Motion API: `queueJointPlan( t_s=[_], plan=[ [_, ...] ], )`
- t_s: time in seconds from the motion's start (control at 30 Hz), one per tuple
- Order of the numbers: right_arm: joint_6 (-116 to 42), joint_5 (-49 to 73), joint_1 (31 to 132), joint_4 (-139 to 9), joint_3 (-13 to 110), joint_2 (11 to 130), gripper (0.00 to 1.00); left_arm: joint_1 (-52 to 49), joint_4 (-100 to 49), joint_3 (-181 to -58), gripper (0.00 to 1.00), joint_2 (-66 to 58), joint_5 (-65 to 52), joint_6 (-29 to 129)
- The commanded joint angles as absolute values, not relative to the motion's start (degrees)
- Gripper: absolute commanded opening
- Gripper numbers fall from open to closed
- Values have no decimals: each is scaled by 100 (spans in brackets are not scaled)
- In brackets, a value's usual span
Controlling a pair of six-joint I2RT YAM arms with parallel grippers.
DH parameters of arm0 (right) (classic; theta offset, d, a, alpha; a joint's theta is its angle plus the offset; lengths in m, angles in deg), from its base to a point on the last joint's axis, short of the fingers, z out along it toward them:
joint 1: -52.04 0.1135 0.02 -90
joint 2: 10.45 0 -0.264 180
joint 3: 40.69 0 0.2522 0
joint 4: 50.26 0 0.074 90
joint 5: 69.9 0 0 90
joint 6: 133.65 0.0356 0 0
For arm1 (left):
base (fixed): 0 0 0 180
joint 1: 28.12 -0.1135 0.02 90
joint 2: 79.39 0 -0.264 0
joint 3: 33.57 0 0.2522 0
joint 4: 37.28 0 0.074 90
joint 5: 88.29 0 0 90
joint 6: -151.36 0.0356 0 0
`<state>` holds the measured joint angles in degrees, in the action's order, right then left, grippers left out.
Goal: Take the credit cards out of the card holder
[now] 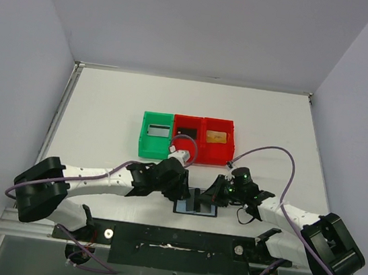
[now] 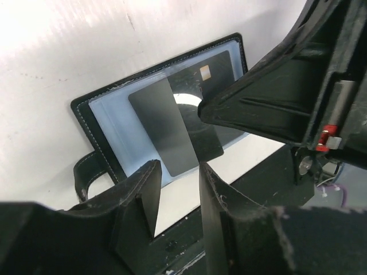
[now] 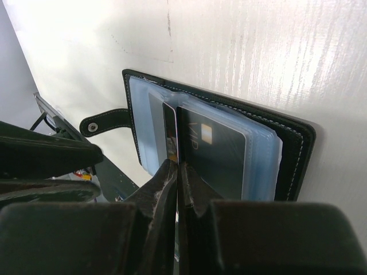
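right gripper (image 3: 175,166): we clamp a card holder (image 3: 295,143) leaf, baring black card (image 3: 221,154) | left gripper (image 2: 178,172): parted, empty, poised to pull

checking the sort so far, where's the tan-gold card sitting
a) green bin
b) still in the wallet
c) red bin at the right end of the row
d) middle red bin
c: the top view shows the tan-gold card lying inside the red bin at the right end of the row, while the green bin holds only a greyish card.
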<state>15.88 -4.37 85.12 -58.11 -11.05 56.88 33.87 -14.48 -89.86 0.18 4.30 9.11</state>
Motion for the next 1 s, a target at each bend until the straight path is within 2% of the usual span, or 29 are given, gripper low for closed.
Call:
queueJointPlan(
  t_s=[0.0, 0.1, 0.2, 0.5, 0.87, 0.97],
  plan=[
    [1616, -286, 8554, -5782, -1027, 5642, 0, 3371, -2022, -9064, 27, 451, 83, 873],
    [1624, -275, 8561, -5829, -1023, 5595, 1, 3383, -2208, -8991, 19, 711, -16, 841],
    [1667, -280, 8567, -5815, -1038, 5559, 7, 3384, -2177, -8976, 15, 874, 50, 806],
    [1671, -113, 8579, -6162, -1005, 5288, 28, 3386, -2115, -8802, 13, 937, 170, 775],
    [1581, -228, 8621, -5779, -1031, 5639, 36, 3385, -1866, -8834, 7, 1048, 287, 812],
    [1666, 156, 8751, -5633, -1116, 5439, 39, 3385, -1756, -8814, 6, 1033, 341, 798]
  ],
)
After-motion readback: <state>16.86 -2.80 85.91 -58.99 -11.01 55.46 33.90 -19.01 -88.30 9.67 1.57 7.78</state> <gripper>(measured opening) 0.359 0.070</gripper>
